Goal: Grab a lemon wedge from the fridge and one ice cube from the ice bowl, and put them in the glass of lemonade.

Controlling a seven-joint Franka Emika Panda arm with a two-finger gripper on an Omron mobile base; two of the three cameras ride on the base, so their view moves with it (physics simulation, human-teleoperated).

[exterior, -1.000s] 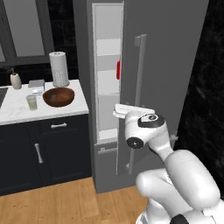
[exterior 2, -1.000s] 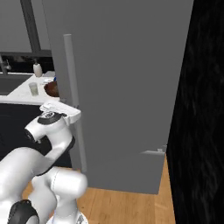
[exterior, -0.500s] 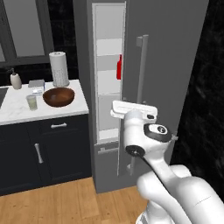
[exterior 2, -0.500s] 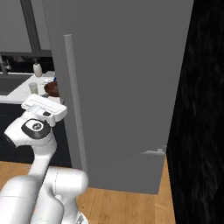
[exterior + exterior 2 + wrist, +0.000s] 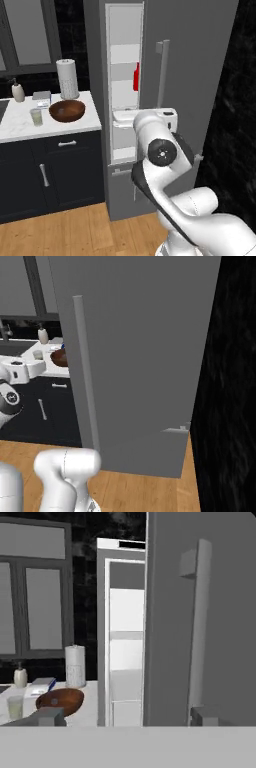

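- Your claw (image 5: 122, 716) is released, jaws spread wide and holding nothing, just in front of the fridge (image 5: 200, 65) door's bar handle (image 5: 199, 627).
- The door stands ajar, white shelves showing.
- The ice bowl (image 5: 67, 110) and glass of lemonade (image 5: 36, 117) sit close together on the surface (image 5: 15, 131), left of the fridge.

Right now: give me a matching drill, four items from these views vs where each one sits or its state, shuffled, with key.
Items
1. ice bowl
2. glass of lemonade
3. fridge door
4. paper towel roll

Place or state
A. upright at the back of the counter, behind the bowl
B. partly open, white shelves showing
C. on the marble counter, near its fridge end
D. on the counter, just left of the bowl

Pairs: 1-C, 2-D, 3-B, 4-A
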